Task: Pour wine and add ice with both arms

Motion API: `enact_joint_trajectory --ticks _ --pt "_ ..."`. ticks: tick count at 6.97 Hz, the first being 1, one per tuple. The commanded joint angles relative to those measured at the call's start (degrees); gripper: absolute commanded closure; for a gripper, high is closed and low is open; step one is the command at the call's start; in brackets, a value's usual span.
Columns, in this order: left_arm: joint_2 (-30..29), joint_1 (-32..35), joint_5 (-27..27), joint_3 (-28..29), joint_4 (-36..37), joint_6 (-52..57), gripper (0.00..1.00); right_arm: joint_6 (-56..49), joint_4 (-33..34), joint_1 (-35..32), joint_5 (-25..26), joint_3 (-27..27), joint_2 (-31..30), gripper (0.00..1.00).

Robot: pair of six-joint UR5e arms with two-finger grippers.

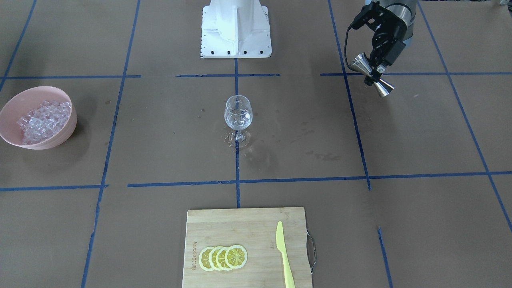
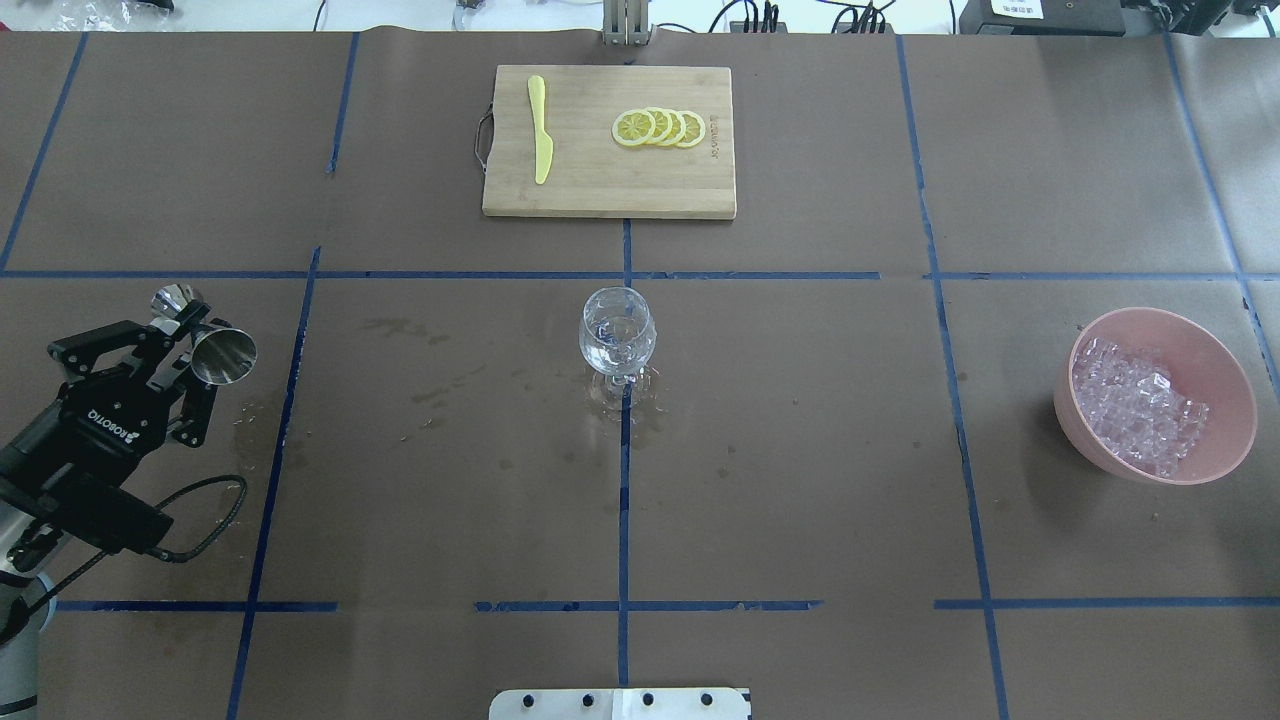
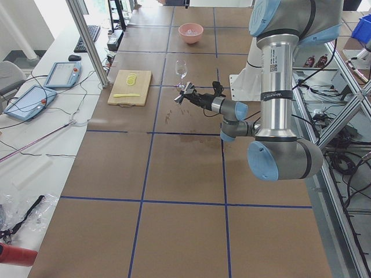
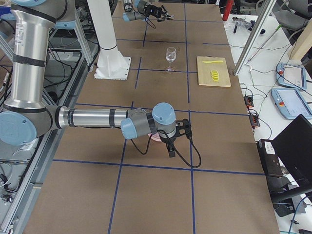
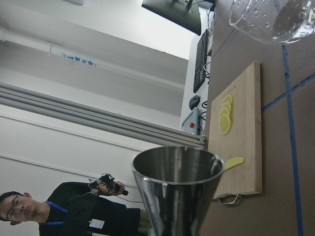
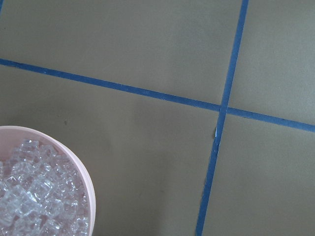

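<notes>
Overhead exterior: the left pincer (image 2: 190, 335) is clamped on the waist of a steel jigger (image 2: 222, 355), held on its side above the desk (image 2: 450, 500). At its 3 o'clock, well apart, stands the wine glass (image 2: 618, 335) with a little clear wine (image 2: 615, 350) inside. Pouring looks finished, I judge, so ice comes next. The ice (image 2: 1135, 400) fills a pink bowl (image 2: 1215, 345) at the glass's 3 o'clock. The right pincer (image 4: 170, 140) hangs near that bowl, wide open. It must drop, pinch a cube and carry it to the glass.
</notes>
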State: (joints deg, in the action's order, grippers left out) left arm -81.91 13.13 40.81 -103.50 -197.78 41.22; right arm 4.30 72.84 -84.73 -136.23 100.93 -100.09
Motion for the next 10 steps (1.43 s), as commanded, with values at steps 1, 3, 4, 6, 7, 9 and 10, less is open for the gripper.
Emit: enact_joint_trajectory --ticks 1,3,4,6,7,9,10 --pt "4.2 -0.1 4.5 0.6 -1.0 -22.2 1.00 0.0 -0.1 0.0 0.0 0.2 0.1 0.00" --pt "5.9 -0.1 4.7 4.2 -3.2 -34.9 1.00 0.0 -0.2 0.0 0.0 0.5 0.3 0.00" --pt "5.8 -0.4 6.6 6.0 -7.6 -44.2 1.00 0.0 -0.2 0.1 0.0 0.4 0.4 0.00" --pt "5.8 -0.6 6.7 6.4 -7.4 -48.2 1.00 0.0 -0.2 0.0 0.0 0.6 0.4 0.00" --pt "5.9 -0.5 6.9 7.6 -7.6 -48.8 1.00 0.0 -0.2 0.0 0.0 0.7 0.4 0.00" --pt "5.9 -0.6 6.9 10.7 -7.4 -56.4 1.00 0.0 -0.2 0.0 0.0 0.7 0.4 0.00" --pt "5.8 -0.7 7.0 12.2 -6.4 -63.1 1.00 0.0 -0.2 0.0 0.0 0.8 0.4 0.00"
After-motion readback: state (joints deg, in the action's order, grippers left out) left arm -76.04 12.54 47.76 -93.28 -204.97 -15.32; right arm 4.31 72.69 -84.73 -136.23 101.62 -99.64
